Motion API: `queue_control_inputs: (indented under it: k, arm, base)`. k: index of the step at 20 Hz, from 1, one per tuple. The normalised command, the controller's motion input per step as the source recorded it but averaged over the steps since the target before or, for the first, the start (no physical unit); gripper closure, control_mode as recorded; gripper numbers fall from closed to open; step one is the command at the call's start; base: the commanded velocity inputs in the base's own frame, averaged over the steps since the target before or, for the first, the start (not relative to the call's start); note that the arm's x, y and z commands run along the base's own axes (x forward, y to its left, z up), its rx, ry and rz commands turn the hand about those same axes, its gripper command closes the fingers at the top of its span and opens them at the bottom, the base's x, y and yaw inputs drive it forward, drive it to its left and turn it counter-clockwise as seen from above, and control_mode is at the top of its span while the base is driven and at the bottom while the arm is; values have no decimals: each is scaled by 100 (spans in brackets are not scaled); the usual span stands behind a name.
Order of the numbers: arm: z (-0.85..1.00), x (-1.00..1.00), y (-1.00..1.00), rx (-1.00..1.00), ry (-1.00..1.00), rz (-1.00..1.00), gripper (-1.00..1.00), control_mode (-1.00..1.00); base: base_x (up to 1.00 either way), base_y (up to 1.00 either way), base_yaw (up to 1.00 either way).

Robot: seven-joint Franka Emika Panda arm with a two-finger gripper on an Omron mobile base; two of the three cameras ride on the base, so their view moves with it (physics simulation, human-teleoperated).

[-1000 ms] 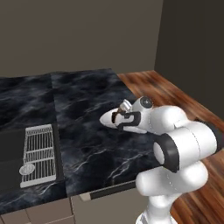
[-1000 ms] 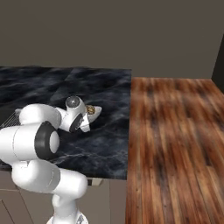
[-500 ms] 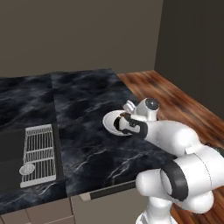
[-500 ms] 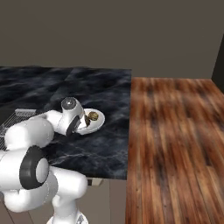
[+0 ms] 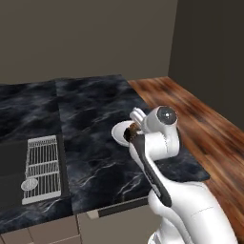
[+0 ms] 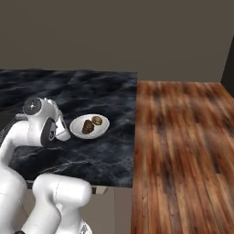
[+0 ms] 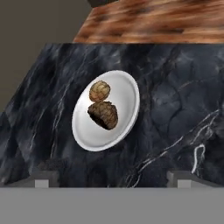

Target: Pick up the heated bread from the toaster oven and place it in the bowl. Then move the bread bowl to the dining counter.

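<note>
The white bowl point(image 7: 127, 92) rests on the black marble dining counter point(image 7: 177, 83), close to its edge by the wooden surface. In the bowl lie the small golden-tan heated bread point(image 7: 99, 90) and a darker brown lump point(image 7: 104, 115) touching it. My gripper point(image 7: 112, 180) is open, drawn back from the bowl, with nothing between its fingertips point(image 7: 41, 179). From the right base view the bowl point(image 6: 103, 129) with the bread point(image 6: 97, 120) sits just right of my hand point(image 6: 55, 130). In the left base view my arm partly covers the bowl point(image 5: 119, 131). The toaster oven is out of view.
A wire rack point(image 5: 43, 167) lies beside the sunken dark sink point(image 5: 9, 174) at the counter's left. A brown wooden surface point(image 6: 183, 137) adjoins the counter on the right. The counter's front edge point(image 6: 91, 180) runs well away from the bowl.
The gripper went from shut at the bowl's rim to open and let the bowl go. The hand has pulled back from the bowl, which now stands alone on the counter.
</note>
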Motion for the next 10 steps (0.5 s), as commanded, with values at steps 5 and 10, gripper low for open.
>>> queue_control_inputs:
  k: [5,10]
  arm:
    - [100,-100,82,-25,-31,16,-100,-100]
    - [100,-77,97,-32,-53,10,-100,-100]
  base:
    - [0,0,0]
    - [0,0,0]
